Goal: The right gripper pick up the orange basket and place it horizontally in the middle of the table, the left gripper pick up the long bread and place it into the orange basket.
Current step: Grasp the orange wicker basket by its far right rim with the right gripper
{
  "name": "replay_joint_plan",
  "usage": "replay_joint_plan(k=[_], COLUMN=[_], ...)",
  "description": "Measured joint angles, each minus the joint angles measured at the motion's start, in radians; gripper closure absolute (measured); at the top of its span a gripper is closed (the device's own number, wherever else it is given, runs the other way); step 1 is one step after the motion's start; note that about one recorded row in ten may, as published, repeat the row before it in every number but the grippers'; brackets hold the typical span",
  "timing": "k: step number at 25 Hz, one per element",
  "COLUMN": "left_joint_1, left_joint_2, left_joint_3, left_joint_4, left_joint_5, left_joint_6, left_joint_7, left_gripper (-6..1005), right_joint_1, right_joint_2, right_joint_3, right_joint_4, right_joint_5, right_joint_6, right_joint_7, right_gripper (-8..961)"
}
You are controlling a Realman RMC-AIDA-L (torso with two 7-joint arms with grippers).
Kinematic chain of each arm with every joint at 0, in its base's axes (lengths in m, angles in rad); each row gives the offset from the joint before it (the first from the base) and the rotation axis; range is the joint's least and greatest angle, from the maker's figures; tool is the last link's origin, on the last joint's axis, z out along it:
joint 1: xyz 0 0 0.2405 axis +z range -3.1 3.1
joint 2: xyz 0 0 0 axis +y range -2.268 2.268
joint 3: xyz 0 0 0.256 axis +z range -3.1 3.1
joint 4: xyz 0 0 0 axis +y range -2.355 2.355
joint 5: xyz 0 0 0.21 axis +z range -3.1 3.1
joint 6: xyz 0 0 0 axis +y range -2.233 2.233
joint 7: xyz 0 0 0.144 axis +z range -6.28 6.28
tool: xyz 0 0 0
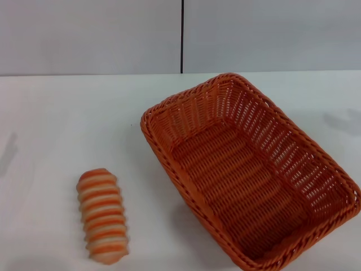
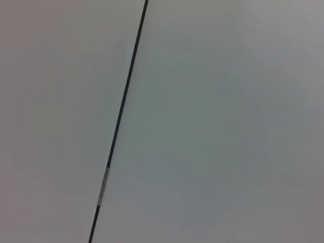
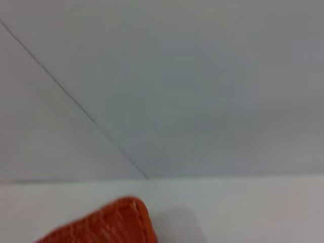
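The orange basket [image 1: 248, 169] lies on the white table [image 1: 56, 124], right of centre, set at a slant with one corner toward the far wall and another at the near right edge of the head view. It holds nothing. One blurred corner of the orange basket [image 3: 109, 225] shows in the right wrist view. The long bread [image 1: 102, 215], banded orange and cream, lies on the table at the near left, lengthwise toward me, well apart from the basket. Neither gripper shows in any view.
A grey wall with a dark vertical seam [image 1: 182, 36] stands behind the table's far edge. The left wrist view shows only that wall and the seam [image 2: 121, 116]. Bare tabletop lies between the bread and the basket.
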Motion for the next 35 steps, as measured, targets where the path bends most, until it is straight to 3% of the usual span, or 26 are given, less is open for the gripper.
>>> replay_joint_plan(k=[5, 14, 18, 29, 35], left_joint_1=[0.009, 0.041, 0.042, 0.033, 0.032], left_joint_2=[0.0, 0.0, 0.0, 0.0, -0.001], left_joint_3=[0.0, -0.005, -0.006, -0.007, -0.008], left_joint_4=[-0.021, -0.026, -0.026, -0.025, -0.027], left_joint_5=[0.0, -0.001, -0.002, -0.003, -0.005], left_joint_6=[0.035, 0.087, 0.099, 0.11, 0.11], left_joint_7=[0.004, 0.005, 0.005, 0.005, 0.006], left_gripper=[214, 214, 215, 215, 215], right_joint_1=[0.086, 0.214, 0.24, 0.284, 0.299], right_joint_2=[-0.023, -0.029, -0.031, -0.002, 0.003], right_joint_3=[-0.064, -0.138, -0.153, -0.179, -0.243], right_joint_4=[0.052, 0.194, 0.251, 0.43, 0.497], right_joint_5=[-0.098, -0.202, -0.236, -0.241, -0.244], right_joint_6=[0.043, 0.044, 0.019, -0.089, -0.165], right_joint_7=[0.061, 0.091, 0.086, 0.003, -0.003], right_gripper=[143, 144, 145, 146, 147])
